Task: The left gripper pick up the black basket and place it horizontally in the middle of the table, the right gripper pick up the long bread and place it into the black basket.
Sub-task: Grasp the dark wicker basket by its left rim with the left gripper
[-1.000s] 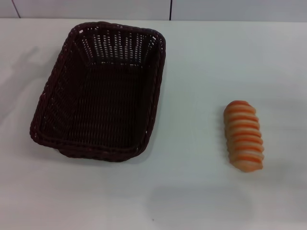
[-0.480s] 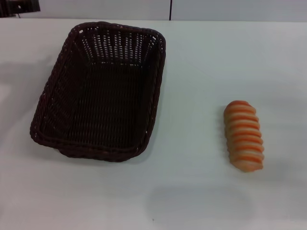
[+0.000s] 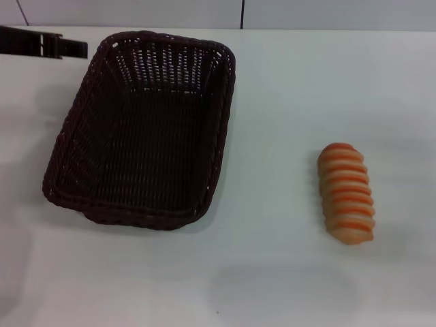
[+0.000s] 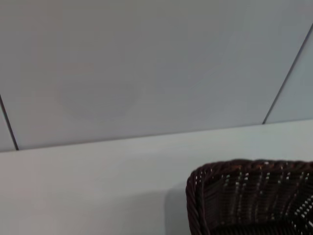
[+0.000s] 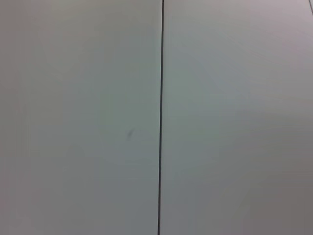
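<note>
The black basket (image 3: pixel 219 146) stands on the left half of the white table (image 3: pixel 293 88), its long side running away from me. It is empty. The long bread (image 3: pixel 346 193), cream with orange stripes, lies on the table to the right of the basket, apart from it. My left gripper (image 3: pixel 80 48) reaches in from the far left edge and ends just left of the basket's far left corner, not touching it. The left wrist view shows that corner of the basket (image 4: pixel 244 196). My right gripper is out of view.
A grey panelled wall (image 3: pixel 136 12) runs behind the table's far edge. The right wrist view shows only the wall with a dark seam (image 5: pixel 161 117). Bare table lies between the basket and the bread.
My left gripper has come into the head view from the far left and moved right toward the basket's far left corner. The basket and the bread have not moved.
</note>
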